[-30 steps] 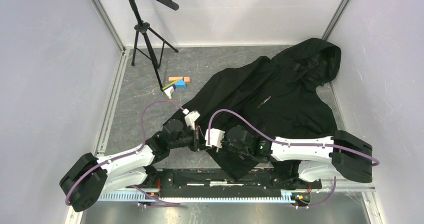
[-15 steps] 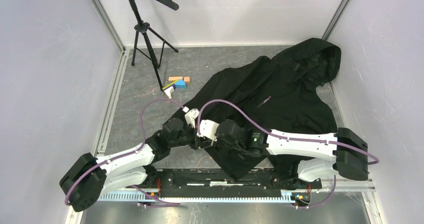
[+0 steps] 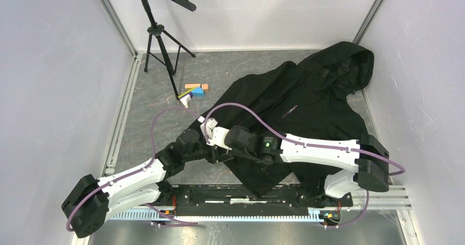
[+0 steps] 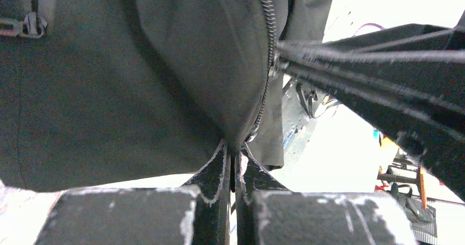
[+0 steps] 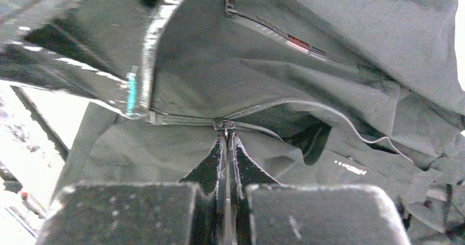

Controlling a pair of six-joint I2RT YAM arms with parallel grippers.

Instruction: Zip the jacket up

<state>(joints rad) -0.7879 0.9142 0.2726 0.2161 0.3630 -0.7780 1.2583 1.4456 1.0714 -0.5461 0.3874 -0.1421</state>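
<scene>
The black hooded jacket (image 3: 307, 100) lies on the grey table, hood at the far right, hem toward the arms. My left gripper (image 3: 218, 156) is shut on the jacket's bottom edge right beside the zip; in the left wrist view (image 4: 234, 153) the zip teeth (image 4: 269, 31) run up from the jaws. My right gripper (image 3: 221, 146) is close beside the left one. In the right wrist view (image 5: 226, 134) it is shut on the metal zip pull (image 5: 225, 126), with the zip track parting to the right of it. The right gripper's fingers (image 4: 373, 80) cross the left wrist view.
A black tripod stand (image 3: 159, 34) is at the far left. Small coloured blocks (image 3: 196, 89) lie near its feet, left of the jacket. Walls and metal frame posts close the sides and back. A rail (image 3: 236, 193) runs along the near edge.
My right arm has moved up and a little farther away over the jacket's lower front, keeping its gripper close beside the left gripper. The left arm has shifted only slightly.
</scene>
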